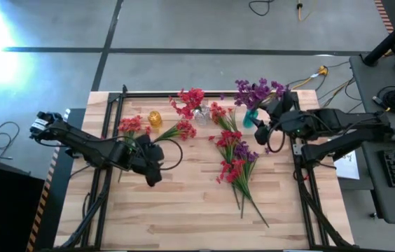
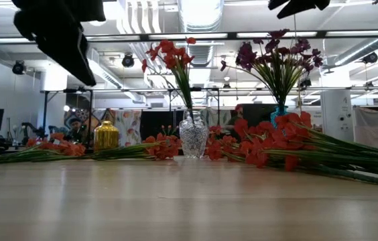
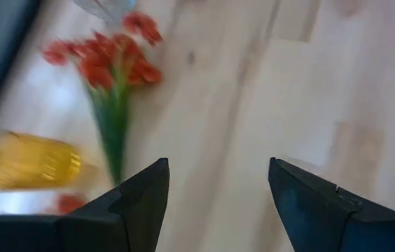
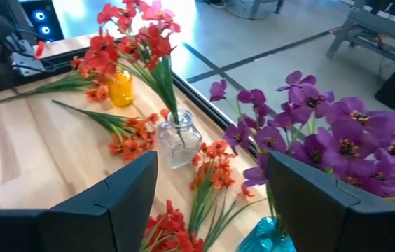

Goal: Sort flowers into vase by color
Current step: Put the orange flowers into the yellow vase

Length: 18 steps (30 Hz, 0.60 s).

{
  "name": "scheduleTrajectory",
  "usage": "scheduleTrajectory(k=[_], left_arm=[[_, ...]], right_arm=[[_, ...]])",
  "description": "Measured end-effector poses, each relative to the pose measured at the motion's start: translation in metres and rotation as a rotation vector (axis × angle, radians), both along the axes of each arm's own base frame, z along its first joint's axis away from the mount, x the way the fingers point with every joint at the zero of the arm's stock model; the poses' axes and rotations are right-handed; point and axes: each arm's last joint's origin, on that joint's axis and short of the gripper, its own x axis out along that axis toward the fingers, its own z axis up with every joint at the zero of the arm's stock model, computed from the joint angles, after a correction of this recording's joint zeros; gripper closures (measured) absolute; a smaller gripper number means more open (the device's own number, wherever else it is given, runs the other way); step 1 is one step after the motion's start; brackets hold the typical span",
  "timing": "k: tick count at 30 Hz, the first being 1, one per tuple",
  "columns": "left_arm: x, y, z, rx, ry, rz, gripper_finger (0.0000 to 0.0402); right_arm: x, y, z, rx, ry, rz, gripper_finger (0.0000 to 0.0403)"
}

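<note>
A: On the counter (image 1: 183,210), where are the flowers (image 1: 236,164)?
B: Loose mid-counter; others fill vases.
A: End effector states?
B: Left end effector (image 1: 153,170) partly open, empty; right end effector (image 1: 260,133) likewise, near the purple bouquet (image 1: 257,91).

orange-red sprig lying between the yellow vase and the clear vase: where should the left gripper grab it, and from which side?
Grip the orange-red sprig on its bare green stem, below the blossoms, coming straight down from above. It lies flat on the table, stem end toward the open left gripper, and the stem is thin, so the fingers should straddle it crosswise. The blossom end sits close to the clear vase, likely too crowded.
</note>
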Motion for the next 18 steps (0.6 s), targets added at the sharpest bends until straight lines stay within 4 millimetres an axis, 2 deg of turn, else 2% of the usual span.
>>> scheduleTrajectory(k=[6,12,18], left_arm=[[0.0,0.013,-0.012,0.063,0.027,0.024,0.0173],[0.002,0.04,-0.048,0.067,0.0,0.09,0.0173],[-0.007,0.065,-0.077,0.081,0.013,0.148,0.0173]], right_arm=[[0.0,0.005,0.0,0.002,-0.002,0.027,0.0141],[0.0,0.007,0.0,0.002,-0.003,0.036,0.0134],[0.0,0.007,0.0,0.003,-0.003,0.036,0.0135]])
